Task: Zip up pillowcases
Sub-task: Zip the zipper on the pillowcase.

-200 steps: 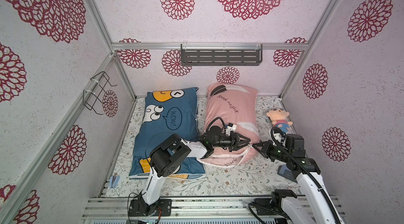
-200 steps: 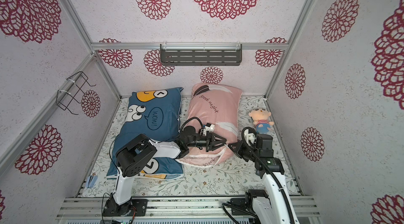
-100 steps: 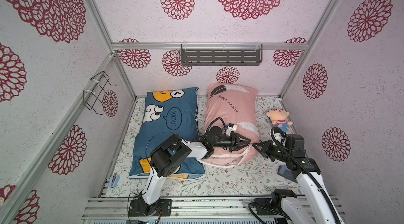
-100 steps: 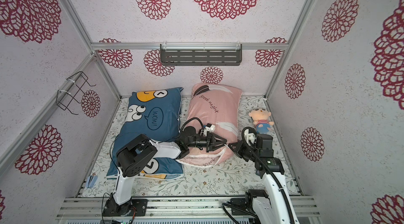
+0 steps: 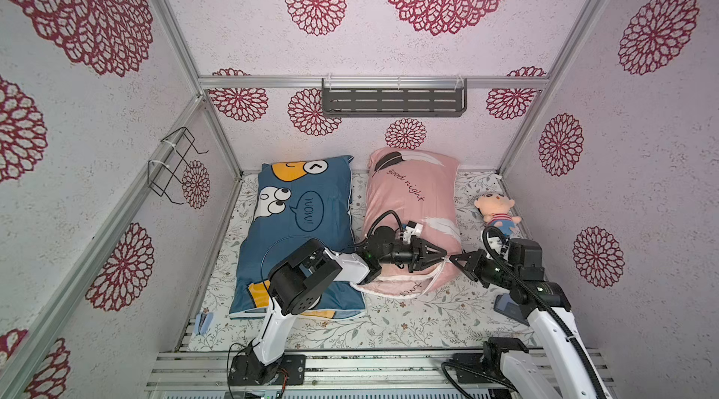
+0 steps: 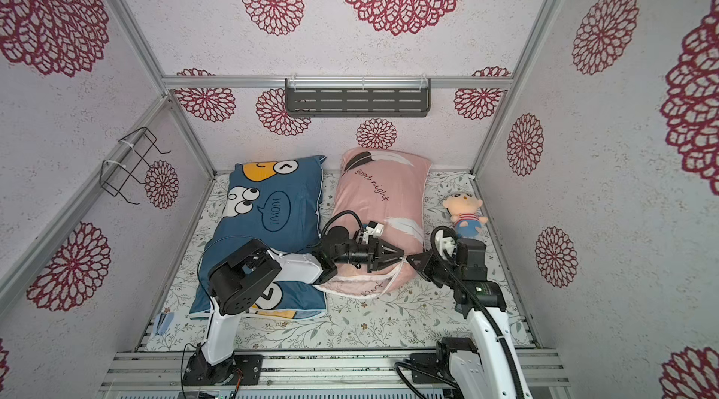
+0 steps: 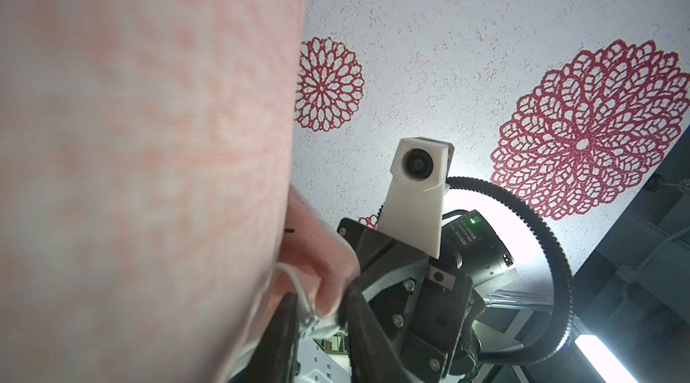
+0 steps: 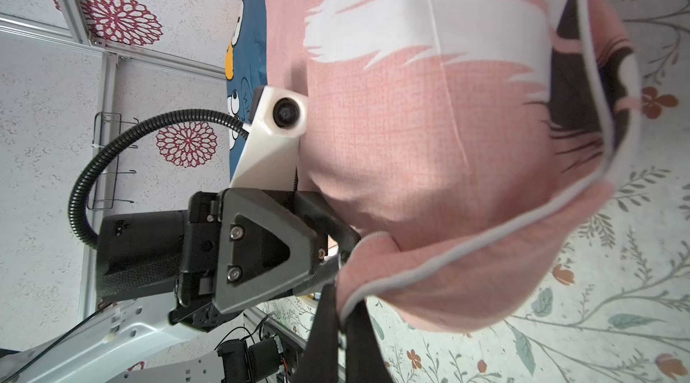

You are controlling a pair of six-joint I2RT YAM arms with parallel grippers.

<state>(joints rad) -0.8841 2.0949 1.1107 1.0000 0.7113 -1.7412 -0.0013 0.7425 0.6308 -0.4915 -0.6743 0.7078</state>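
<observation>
A: Left gripper (image 7: 317, 314) jaws?
B: They are part open. In the left wrist view, pink cloth and a white strip are sitting between the two fingers. That is the near corner of the pink pillowcase (image 5: 408, 198).
A: Right gripper (image 8: 341, 310)?
B: Its jaws are pressing together on the white-edged rim of that same corner, just beside the left one. In both top views the two tips are almost meeting.
A: Is the corner lying flat?
B: No, it is hanging lifted off the floral sheet (image 5: 389, 323) between the grippers. In the right wrist view a dark print is showing along the rim.
A: And the rest of the pink one?
B: It is lying lengthwise on the sheet, with its far end reaching toward the back wall.
A: The blue pillowcase (image 5: 330, 198)?
B: It is lying flat alongside, on the left arm's side. The left arm is crossing over its near end.
A: Anything else?
B: A plush doll (image 5: 496, 211) is sitting near the right wall, apart from both pillowcases.
</observation>
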